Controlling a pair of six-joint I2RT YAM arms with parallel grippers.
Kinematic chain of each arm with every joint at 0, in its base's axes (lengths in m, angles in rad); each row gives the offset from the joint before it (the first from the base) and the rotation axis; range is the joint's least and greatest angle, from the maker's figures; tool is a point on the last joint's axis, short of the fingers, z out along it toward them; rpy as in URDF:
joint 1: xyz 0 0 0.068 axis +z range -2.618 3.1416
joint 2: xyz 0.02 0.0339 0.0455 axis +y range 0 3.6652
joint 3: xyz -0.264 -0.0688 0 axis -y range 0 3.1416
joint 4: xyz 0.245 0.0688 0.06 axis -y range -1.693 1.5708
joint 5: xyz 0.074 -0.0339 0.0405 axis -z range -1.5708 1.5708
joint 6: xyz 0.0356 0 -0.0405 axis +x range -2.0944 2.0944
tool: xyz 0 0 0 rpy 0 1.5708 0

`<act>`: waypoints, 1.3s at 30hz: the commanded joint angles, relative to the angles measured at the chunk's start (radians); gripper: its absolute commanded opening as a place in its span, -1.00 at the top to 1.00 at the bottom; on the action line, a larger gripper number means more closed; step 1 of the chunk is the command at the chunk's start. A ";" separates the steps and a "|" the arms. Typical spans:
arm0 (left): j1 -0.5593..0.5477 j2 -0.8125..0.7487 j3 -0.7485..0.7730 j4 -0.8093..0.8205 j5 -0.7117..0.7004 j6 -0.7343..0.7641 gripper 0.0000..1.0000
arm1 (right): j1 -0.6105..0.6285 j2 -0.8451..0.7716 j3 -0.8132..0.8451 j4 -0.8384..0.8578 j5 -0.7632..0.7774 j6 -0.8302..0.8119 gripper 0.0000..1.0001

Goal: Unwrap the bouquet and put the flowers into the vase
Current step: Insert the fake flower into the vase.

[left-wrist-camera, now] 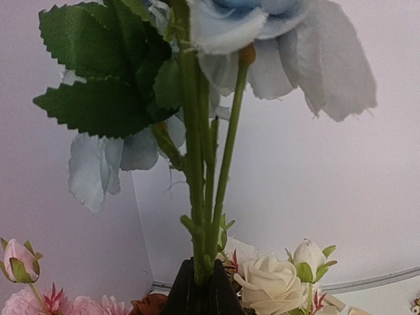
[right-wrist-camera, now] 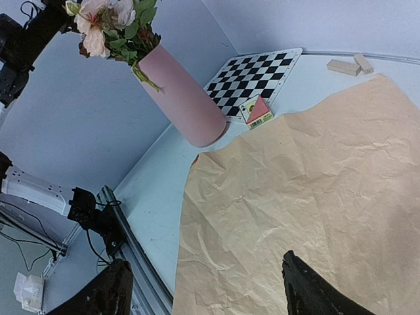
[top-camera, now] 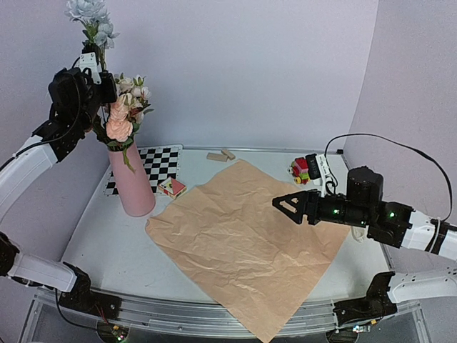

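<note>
L hand (left-wrist-camera: pixel 199 279): fingers together, clamped on a bundle of thin green stems (left-wrist-camera: pixel 205 197). In the L wrist view the black fingertips pinch the stems at the bottom edge, w/ serrated leaves (left-wrist-camera: pixel 98 85) and pale blue blooms (top-camera: pixel 89 14) spreading above. In the top view the hand is raised high at far left, stems roughly upright, blue blooms well above it. Lower stem ends are hidden behind hand & arm, so whether they reach the vase can't be told.

Just below and right of the L hand, peach-pink & white flowers (top-camera: pixel 123 118) sit in the mouth of the pink vase (top-camera: pixel 132 182). The vase stands upright at the far-left of the tabletop (top-camera: pixel 107 236), at the near-left corner of a checkerboard mat (top-camera: pixel 161 164).

R hand (top-camera: pixel 285 204): fingers wide apart, gripping nothing, held level above the right part of the kraft paper sheet (top-camera: pixel 243 243). In the R wrist view the two dark fingertips frame bare paper.

The paper lies spread flat & creased, mid-tabletop, one corner over the near edge, no flowers on it. A small red/green box (top-camera: pixel 173 187) sits btwn vase and paper, just beside the sheet's left edge. Two wooden blocks (top-camera: pixel 221 155) lie beyond the sheet's far corner. A toy-brick block (top-camera: pixel 300 170) is at far right.
</note>
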 commanded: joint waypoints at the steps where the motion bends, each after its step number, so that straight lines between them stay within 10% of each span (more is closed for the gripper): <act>1: 0.006 -0.002 0.059 0.087 -0.024 -0.022 1.00 | -0.001 0.000 0.049 0.038 -0.010 -0.011 -0.58; 18: 0.008 -0.119 -0.252 0.070 0.033 -0.119 0.99 | -0.001 0.014 0.051 0.049 -0.018 -0.006 -0.58; 26: 0.007 -0.115 -0.217 0.005 0.005 -0.153 0.23 | -0.001 0.010 0.047 0.052 -0.020 -0.002 -0.58; 39: 0.007 -0.203 -0.138 -0.257 0.064 -0.297 -0.08 | 0.000 0.023 0.049 0.056 -0.029 0.005 -0.58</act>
